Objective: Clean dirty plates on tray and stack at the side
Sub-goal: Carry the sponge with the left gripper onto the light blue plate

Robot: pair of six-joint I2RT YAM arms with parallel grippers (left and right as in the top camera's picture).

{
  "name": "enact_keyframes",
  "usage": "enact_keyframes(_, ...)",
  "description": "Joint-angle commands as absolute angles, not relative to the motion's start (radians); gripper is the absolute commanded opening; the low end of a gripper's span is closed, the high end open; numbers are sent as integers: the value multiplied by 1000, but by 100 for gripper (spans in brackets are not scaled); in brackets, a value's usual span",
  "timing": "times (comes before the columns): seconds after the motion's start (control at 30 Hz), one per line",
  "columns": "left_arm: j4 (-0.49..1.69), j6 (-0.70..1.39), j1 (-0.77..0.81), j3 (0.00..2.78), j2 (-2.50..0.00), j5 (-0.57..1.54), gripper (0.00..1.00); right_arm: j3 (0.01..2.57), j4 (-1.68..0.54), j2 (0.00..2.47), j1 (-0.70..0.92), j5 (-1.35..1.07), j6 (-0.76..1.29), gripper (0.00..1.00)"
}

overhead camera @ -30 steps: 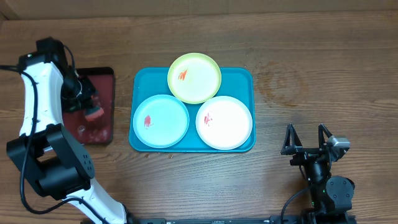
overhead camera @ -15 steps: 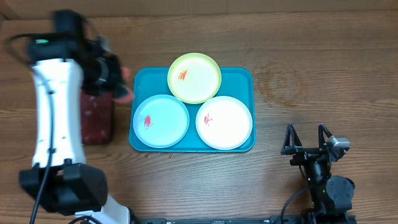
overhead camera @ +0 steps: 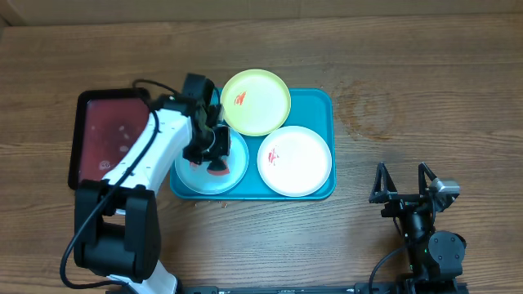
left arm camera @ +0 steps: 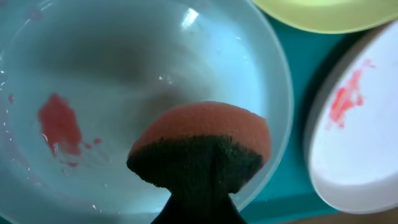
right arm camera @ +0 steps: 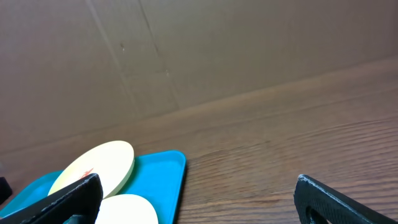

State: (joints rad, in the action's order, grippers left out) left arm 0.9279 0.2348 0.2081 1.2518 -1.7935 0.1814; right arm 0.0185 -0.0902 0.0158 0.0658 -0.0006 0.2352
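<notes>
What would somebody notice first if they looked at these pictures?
Probably the bright turquoise tray in the middle of the wooden table. It carries a yellow-green plate, a white plate and a light blue plate, each smeared with red. Next comes the left arm, stretched over the light blue plate, its jaws shut on an orange-red sponge with a dark scrubbing layer.
</notes>
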Motion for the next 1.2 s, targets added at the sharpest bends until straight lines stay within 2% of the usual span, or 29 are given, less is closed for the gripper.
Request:
enact_keyframes(0.0, 855, 304, 210, 1176, -1800, 118, 4, 8, -84, 12, 61, -1, 237, 100)
enact_keyframes(0.1, 787, 304, 210, 1126, -1800, 120, 4, 8, -84, 12, 61, -1, 237, 100)
enact_keyframes(0.13, 773, 303, 210, 1116, -1800, 119, 11, 8, -84, 12, 61, -1, 237, 100)
enact_keyframes(0.17, 765, 303, 210, 1113, -1800, 120, 28, 8, -84, 12, 61, -1, 237, 100)
enact_keyframes(0.2, 760, 303, 210, 1114, -1800, 120, 38, 8, -84, 12, 61, -1, 237, 100)
enact_keyframes(0.33, 825, 303, 204, 1185, -1797, 131, 41, 8, -84, 12, 61, -1, 237, 100)
enact_keyframes(0.53, 1115, 303, 167, 1519, -1794, 120, 42, 8, -84, 12, 61, -1, 237, 100)
enact_keyframes(0.57, 1180, 303, 151, 1600, -1788, 113, 45, 8, -84, 12, 61, -1, 237, 100)
enact_keyframes(0.6, 1215, 304, 141, 1645, -1784, 105, 53, 8, -84, 12, 61, -1, 237, 100)
enact_keyframes(0.63, 1249, 304, 125, 1694, -1778, 100, 87, 8, -84, 12, 61, -1, 237, 100)
enact_keyframes(0.67, 1275, 303, 110, 1735, -1774, 101, 100, 8, -84, 12, 61, -1, 237, 100)
enact_keyframes(0.9, 1385, 304, 63, 1788, -1773, 102, 100, 8, -65, 12, 62, -9, 249, 100)
enact_keyframes(1.07, 1390, 304, 66, 1787, -1778, 104, 100, 8, -26, 12, 62, -378, 606, 100)
enact_keyframes(1.17, 1390, 304, 66, 1787, -1778, 105, 100, 8, 67, 12, 62, -395, 723, 100)
